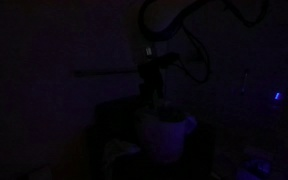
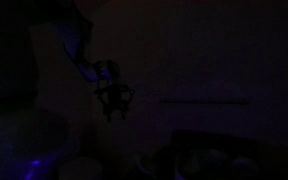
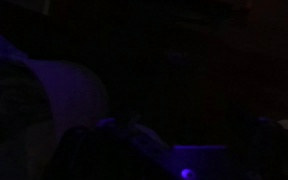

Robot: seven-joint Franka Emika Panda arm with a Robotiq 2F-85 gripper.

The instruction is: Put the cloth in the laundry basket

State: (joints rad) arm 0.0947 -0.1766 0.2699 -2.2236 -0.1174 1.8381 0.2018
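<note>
Light: all three views are very dark, and only pale outlines and a bluish glow come through.

My arm (image 1: 174, 20): in both exterior views it shows as a faint curved shape. It comes down from the upper part of the picture and bends towards my wrist (image 2: 76, 45).

Laundry basket (image 1: 169, 138): a pale, whitish bucket shape, wider at the rim. In an exterior view it stands upright beside my pincer. In the wrist view a pale rounded wall (image 3: 69, 95) fills the left side, and I take it for the same basket. I cannot tell what it stands on.

Pincer (image 1: 154, 100): it hangs pointing down, off to the side of the basket, outside its rim. In an exterior view (image 2: 114, 105) it is only a dark lump against the wall. It is spread wide and holds nothing.

Cloth: I cannot make it out in this darkness.

Blue light (image 1: 278, 97): a small bright dot well off to the side of the basket. A similar blue glow sits at the bottom edge of the wrist view (image 3: 184, 172).
</note>
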